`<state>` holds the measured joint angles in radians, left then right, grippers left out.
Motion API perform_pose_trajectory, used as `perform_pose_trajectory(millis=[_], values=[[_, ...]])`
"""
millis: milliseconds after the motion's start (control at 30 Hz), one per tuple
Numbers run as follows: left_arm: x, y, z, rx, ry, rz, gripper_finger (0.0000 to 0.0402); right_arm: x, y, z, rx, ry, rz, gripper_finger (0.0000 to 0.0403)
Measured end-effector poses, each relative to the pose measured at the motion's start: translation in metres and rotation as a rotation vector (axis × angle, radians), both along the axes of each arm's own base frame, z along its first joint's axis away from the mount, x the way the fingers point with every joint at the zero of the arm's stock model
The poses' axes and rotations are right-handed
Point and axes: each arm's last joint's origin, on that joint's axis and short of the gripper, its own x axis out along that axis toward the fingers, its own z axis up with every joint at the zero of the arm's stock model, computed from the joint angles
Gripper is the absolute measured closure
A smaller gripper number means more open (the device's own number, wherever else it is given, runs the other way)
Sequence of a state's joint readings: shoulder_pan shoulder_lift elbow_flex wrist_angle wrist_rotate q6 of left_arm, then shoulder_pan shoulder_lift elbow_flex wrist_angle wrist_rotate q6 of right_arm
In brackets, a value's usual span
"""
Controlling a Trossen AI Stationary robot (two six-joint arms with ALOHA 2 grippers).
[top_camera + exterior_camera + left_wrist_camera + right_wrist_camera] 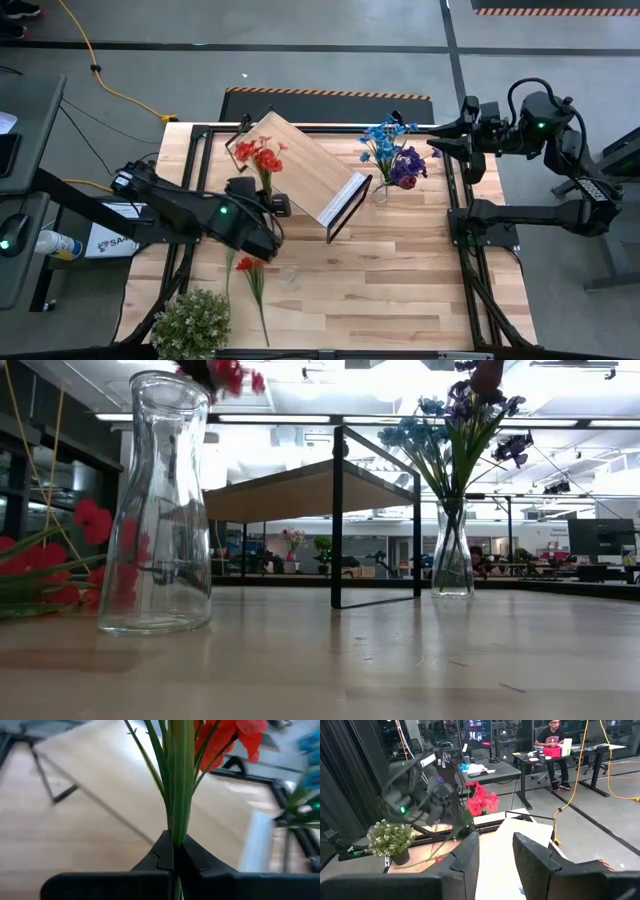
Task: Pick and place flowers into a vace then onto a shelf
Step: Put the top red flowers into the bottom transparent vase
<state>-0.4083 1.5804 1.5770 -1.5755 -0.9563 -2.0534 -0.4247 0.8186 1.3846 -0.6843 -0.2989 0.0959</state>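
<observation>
Light wood makes up the slatted tabletop [400, 290], which is filling the middle of the high view inside a black metal frame. The shelf [300, 168], a smooth rectangular light-wood board on thin black brackets, is standing at the table's 11 o'clock, turned at an angle. A bushy pale green-white plant [192, 322] is sitting at the 7 o'clock corner.

The left arm is reaching in from 9 o'clock. The left gripper [272, 205] is clenching the green stems of a red flower sprig [260, 156]; in the left wrist view the stems [177, 780] are rising straight out of the pinched dark fingers [192, 857], with the red blooms above. The blooms are hanging over the shelf's near edge in the high view.

A clear glass vase [381, 190], narrow-necked and flared at the base, is standing at 1 o'clock just beside the shelf's end bracket and is holding the blue and purple flowers [392, 148]. A second, empty clear glass vase [160, 510] is standing near 6 o'clock, close to the low camera. Another red sprig [250, 272] is lying flat on the wood just beside it.

The right arm is waiting off the table at 2 o'clock; the right gripper [496, 852] is standing partly open, its two dark fingers [462, 862] apart and holding nothing.
</observation>
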Motion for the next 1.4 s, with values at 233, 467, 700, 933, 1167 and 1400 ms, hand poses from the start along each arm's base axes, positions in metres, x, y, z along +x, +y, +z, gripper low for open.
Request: perform_pose_trajectory(millis=[233, 467, 700, 933, 1167, 1400], values=[[-0.004, -0.011, 0.050, 0.085, -0.048, -0.164, 0.0364, 0.000, 0.000, -0.003, 0.003, 0.031, 0.000, 0.0292], [-0.016, -0.045, 0.070, 0.215, -0.149, -0.309, 0.0364, 0.000, 0.000, -0.003, 0.003, 0.033, -0.002, 0.0292], [-0.019, -0.079, 0.063, 0.339, -0.202, -0.379, 0.0364, 0.000, 0.000, -0.003, 0.001, 0.027, -0.003, 0.0292], [-0.013, -0.108, 0.046, 0.450, -0.201, -0.429, 0.0364, 0.000, 0.000, 0.000, 0.003, -0.003, -0.004, 0.0292], [-0.003, -0.121, 0.030, 0.522, -0.127, -0.458, 0.0364, 0.000, 0.000, 0.001, 0.008, -0.008, -0.005, 0.0292], [0.004, -0.127, 0.017, 0.600, -0.090, -0.460, 0.0364, 0.000, 0.000, 0.001, 0.008, -0.008, -0.005, 0.0292]])
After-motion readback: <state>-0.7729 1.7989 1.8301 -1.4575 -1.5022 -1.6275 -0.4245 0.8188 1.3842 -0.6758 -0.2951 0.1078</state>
